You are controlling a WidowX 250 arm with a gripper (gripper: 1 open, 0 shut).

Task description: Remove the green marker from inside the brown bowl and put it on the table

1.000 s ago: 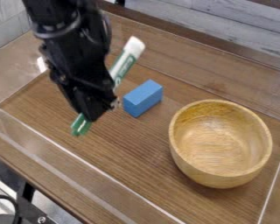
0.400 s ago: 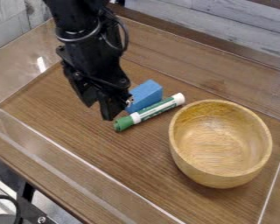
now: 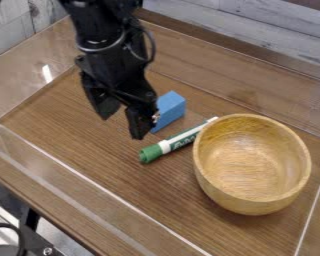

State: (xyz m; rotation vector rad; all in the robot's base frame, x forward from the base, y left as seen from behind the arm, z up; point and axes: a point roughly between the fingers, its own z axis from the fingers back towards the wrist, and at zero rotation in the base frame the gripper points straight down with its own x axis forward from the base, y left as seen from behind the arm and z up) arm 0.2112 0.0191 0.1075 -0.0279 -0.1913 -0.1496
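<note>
The pincer (image 3: 135, 116) now hangs spread and empty, having let go of the green marker (image 3: 178, 139). The marker lies flat mid-surface, between the blue block (image 3: 167, 108) and the empty brown bowl (image 3: 252, 163).

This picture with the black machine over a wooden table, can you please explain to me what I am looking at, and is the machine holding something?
The black machine is a robot arm. Its end effector, the part that grasps, points down and stands open, holding nothing. There is one view only, from a camera in front of the table and above it, looking down at an angle. The table is dark wood with low clear walls around it. On it lie a green marker, a blue block and an empty brown bowl. The marker lies flat beside the bowl, not in it, with the block just behind it.
</note>
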